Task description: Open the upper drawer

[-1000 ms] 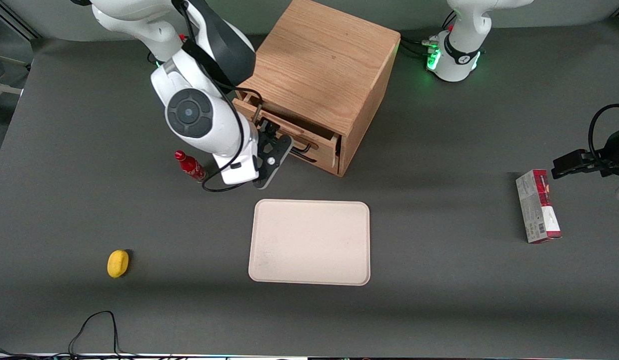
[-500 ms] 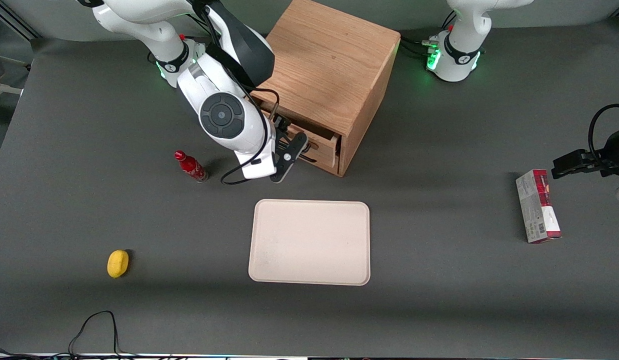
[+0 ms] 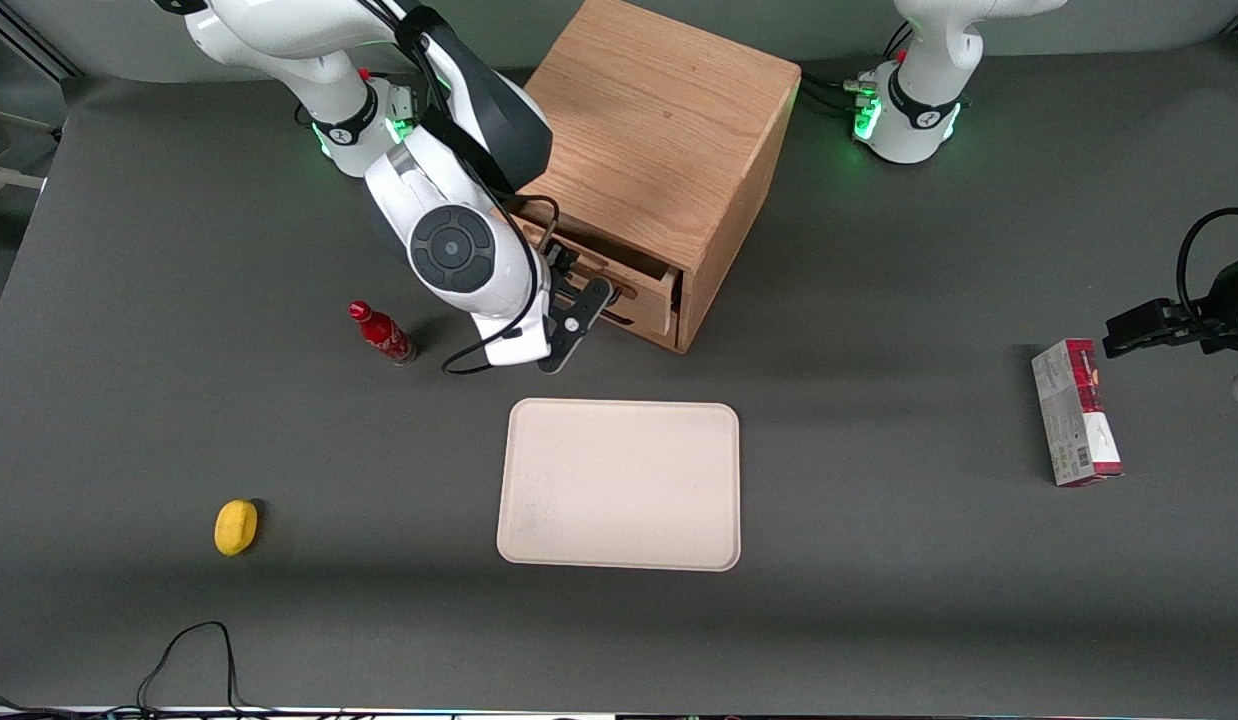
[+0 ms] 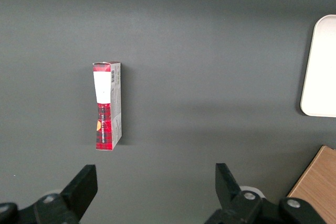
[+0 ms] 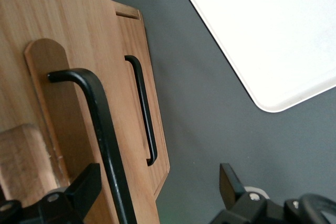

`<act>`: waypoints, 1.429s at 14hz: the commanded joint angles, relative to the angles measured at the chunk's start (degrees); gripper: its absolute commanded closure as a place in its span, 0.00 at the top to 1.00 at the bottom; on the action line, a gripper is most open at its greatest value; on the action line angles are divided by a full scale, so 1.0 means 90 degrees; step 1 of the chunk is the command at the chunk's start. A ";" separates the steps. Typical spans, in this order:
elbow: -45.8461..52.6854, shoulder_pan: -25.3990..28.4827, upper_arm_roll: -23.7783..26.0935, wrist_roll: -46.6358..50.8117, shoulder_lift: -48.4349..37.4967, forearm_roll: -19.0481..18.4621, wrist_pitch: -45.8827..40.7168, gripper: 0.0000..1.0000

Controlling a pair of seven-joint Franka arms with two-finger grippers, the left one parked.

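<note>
The light oak cabinet [image 3: 649, 130] stands at the back of the table. Its upper drawer [image 3: 647, 292] sticks out a little, with a dark gap showing along its top. My right gripper [image 3: 587, 303] hangs in front of the drawer, mostly hidden under the wrist. In the right wrist view the gripper [image 5: 157, 177] is open, its fingers [image 5: 84, 187] wide apart. The upper drawer's black bar handle [image 5: 102, 129] runs between them, close to one finger and not clamped. The lowest drawer's smaller-looking handle [image 5: 143, 108] lies nearer the table.
A cream tray [image 3: 619, 485] lies nearer the front camera than the cabinet. A small red bottle [image 3: 381, 333] stands beside my arm. A yellow object [image 3: 236, 526] sits toward the working arm's end and a red box [image 3: 1076, 412] toward the parked arm's end.
My arm has mainly moved down in front of the drawer, lowering the gripper at the handle. In the last half second it barely shifted. The drawer has not visibly moved.
</note>
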 commanded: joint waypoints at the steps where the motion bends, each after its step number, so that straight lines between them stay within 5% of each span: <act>1: -0.0155 0.0122 -0.0038 0.0199 -0.0116 -0.0130 0.0117 1.00; 20: 0.0147 -0.0600 -0.0175 0.0072 0.0060 -0.0345 0.0664 1.00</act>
